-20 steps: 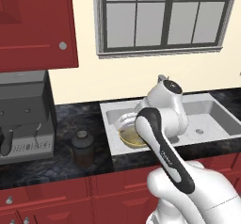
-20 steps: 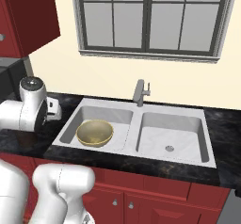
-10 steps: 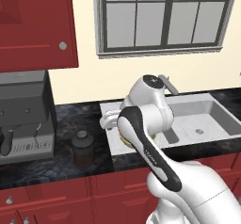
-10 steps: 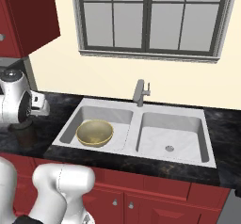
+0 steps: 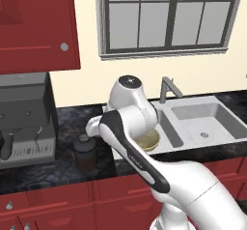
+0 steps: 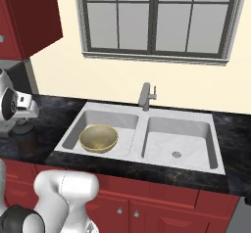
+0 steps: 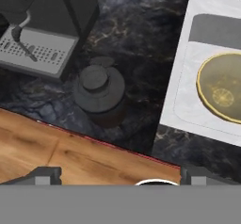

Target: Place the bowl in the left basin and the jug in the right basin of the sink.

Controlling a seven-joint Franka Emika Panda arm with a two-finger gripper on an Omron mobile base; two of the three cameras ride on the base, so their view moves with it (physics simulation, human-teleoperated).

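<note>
The pale yellow-tan bowl (image 6: 98, 138) sits upright in the left basin (image 6: 126, 121) of the sink, and its rim also shows past my arm (image 5: 148, 142) and at the right of the hand view (image 7: 221, 92). The right basin (image 6: 179, 138) holds nothing. The dark lidded jug (image 7: 99, 93) stands on the black counter left of the sink (image 5: 84, 151), partly hidden at the left edge (image 6: 25, 140). My gripper (image 7: 120, 176) hangs above the counter's front edge, short of the jug, open, with nothing between its fingertips (image 7: 44, 176).
A grey coffee machine (image 5: 24, 122) stands on the counter just left of the jug (image 7: 42, 25). The angular faucet (image 6: 146, 96) rises behind the divider. Red cabinets hang above left (image 5: 34, 26), and wooden floor (image 7: 56, 157) shows below the counter edge.
My arm has swung left, from over the left basin to over the counter by the jug. The bowl stays in the left basin and the gripper stays open.
</note>
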